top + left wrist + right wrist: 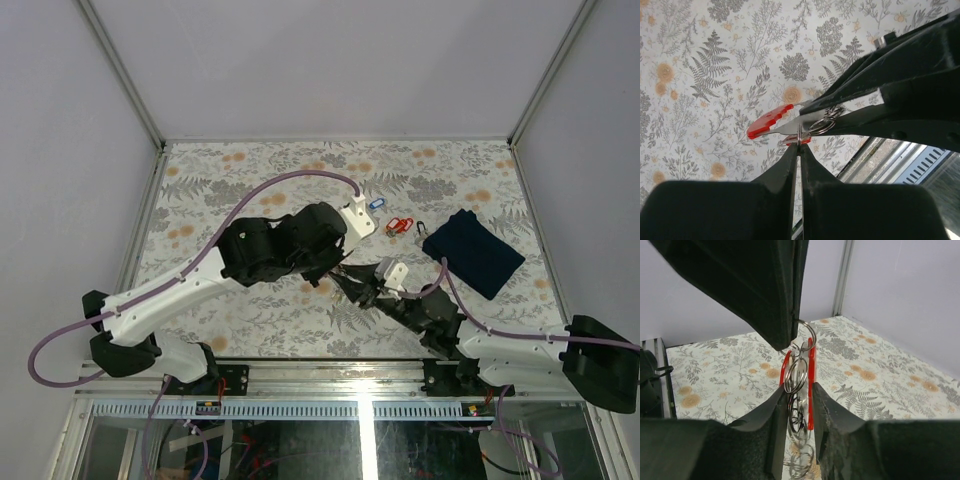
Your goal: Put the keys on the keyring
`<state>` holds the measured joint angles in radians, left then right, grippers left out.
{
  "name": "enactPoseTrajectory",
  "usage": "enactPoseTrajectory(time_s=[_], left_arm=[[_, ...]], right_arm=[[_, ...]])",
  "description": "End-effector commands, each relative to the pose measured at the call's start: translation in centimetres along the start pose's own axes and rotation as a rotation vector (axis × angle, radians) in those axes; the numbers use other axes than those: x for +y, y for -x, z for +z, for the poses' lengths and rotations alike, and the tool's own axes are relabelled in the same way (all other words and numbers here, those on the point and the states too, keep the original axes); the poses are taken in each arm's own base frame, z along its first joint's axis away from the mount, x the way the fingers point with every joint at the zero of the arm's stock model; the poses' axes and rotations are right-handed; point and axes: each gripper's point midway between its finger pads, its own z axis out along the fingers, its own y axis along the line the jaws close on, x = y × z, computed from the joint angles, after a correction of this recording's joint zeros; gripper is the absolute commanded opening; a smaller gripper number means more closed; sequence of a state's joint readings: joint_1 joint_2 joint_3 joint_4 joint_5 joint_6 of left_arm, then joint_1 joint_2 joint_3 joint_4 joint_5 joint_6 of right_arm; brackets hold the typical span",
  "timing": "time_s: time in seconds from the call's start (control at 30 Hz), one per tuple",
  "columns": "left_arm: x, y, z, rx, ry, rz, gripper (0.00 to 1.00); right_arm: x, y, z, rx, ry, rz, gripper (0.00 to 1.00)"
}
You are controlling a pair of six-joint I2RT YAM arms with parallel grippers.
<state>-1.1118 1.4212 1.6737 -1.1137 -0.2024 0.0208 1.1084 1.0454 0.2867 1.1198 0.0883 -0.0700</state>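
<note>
**keyfan22:** so how many keys did you count?

**benchwatcher:** One blue-tagged key (376, 203), what looked like two red-tagged keys (398, 225) lying together, and at least one red tag (770, 122) up in the air. One keyring (813, 334), with more rings (795, 390) bunched under it that I couldn't count.

**keyfan22:** anything else?

**benchwatcher:** One navy cloth (473, 252). Two arms: left arm (175, 293), right arm (510, 345).

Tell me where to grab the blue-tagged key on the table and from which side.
Grip the blue-tagged key by its plastic tag, coming straight down from above. It lies flat on the table, so nothing stands up to pinch sideways, and the tag is its biggest visible part. Probably pinch across the tag's narrow width; the red-tagged keys lie a little apart from it.
</note>
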Motion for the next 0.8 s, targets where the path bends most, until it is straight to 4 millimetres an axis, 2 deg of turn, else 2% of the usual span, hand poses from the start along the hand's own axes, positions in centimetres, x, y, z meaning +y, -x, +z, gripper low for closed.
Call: enactPoseTrajectory(time_s=[0.0,0.2,0.4,0.53,0.7,0.77], left_arm=[[-0.1,-0.7,-0.7,0.049,-0.028,0.041,0.00],[-0.3,-2.4,-0.9,0.121,-0.053,0.073,0.00],[-1.7,-4.2,-0.6,0.206,-0.139,0.112,0.00],[-2.2,-4.5,-0.6,0.229,-0.172,0.127,0.00],[-2.5,-4.5,-0.9,0.227,-0.196,0.148,0.00],[-2.7,-4.5,-0.9,0.227,-0.205,0.166,0.00]], right_arm=[[0.9,4.1,-1.1,-0.145,0.068,-0.063,0.32],[2.9,4.3,-3.7,-0.059,0.227,-0.148,0.40],[3.0,4.0,-5.3,0.017,0.276,-0.157,0.34],[2.8,3.6,-5.5,0.020,0.337,-0.043,0.35],[0.9,4.9,-5.8,-0.077,0.364,0.118,0.38],[1.6,5.6,-6.2,-0.102,0.460,0.185,0.42]])
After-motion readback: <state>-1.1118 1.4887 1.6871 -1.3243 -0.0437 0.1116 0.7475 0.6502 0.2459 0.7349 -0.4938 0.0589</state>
